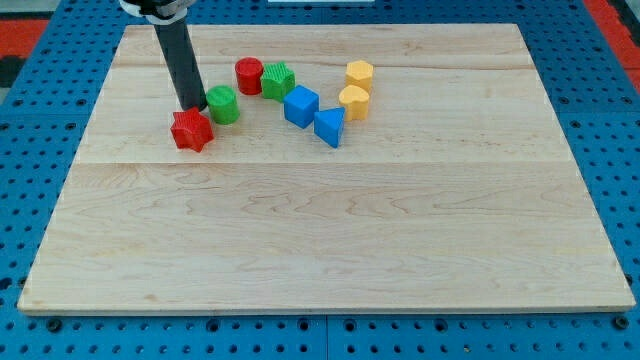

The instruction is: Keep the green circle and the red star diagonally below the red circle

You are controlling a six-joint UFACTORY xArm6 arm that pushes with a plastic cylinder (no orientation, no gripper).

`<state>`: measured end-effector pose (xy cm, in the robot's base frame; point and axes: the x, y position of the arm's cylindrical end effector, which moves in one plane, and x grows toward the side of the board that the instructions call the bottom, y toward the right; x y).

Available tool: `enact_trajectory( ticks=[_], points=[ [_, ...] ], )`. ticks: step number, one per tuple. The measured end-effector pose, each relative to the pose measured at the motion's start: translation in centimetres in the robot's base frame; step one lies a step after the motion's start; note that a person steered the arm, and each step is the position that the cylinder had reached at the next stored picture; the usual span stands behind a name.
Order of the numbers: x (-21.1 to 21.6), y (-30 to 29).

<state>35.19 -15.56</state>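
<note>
My tip (191, 107) rests against the red star (191, 130) and green circle (223, 104), nudging both to sit diagonally below the red circle (249, 75) on the table (330, 230); the rod carries no gripper.

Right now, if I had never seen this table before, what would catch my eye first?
Probably the dark rod coming down at the view's upper left, my tip planted just above the red star and beside the green circle. Next, the bright cluster strung to its right: a red circle, a green block, a blue cube, a blue triangle and two yellow blocks on the pale wooden board.
</note>
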Motion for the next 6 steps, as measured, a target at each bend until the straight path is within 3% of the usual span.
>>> enact_trajectory(
  ticks=[2, 3, 6],
  points=[
    [0.1, 0.0],
    [0.2, -7.2],
    [3.3, -2.7]
  ],
)
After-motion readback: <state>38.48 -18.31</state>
